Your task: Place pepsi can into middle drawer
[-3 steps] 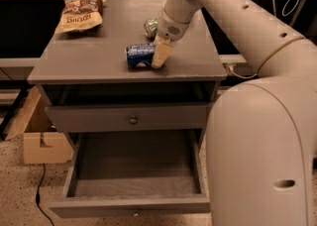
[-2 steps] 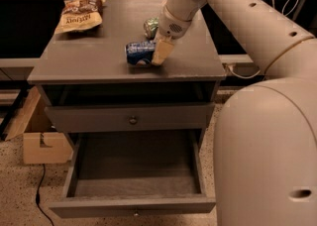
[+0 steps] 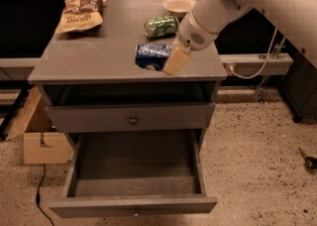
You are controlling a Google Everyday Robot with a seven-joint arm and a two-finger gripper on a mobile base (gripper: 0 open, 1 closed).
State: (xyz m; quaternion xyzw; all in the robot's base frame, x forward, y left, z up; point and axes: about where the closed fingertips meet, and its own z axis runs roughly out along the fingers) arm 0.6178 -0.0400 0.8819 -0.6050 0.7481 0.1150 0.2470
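The pepsi can (image 3: 150,55) is blue and is held on its side near the front edge of the grey cabinet top (image 3: 89,61). My gripper (image 3: 173,61) comes down from the upper right and sits at the can's right end, holding it. The can is just above the top. The middle drawer (image 3: 133,204) is pulled out low at the front, and its long tray is empty.
A green soda can (image 3: 161,26) lies just behind the pepsi can. A chip bag (image 3: 79,14) is at the back left and a white bowl (image 3: 178,6) at the back. A shut drawer front with a round knob (image 3: 132,119) sits above the open drawer. A cardboard box (image 3: 34,131) stands on the floor at left.
The robot's large body no longer fills the lower right. The gripper stays at the pepsi can's right end, and the can has been lifted a little off the top.
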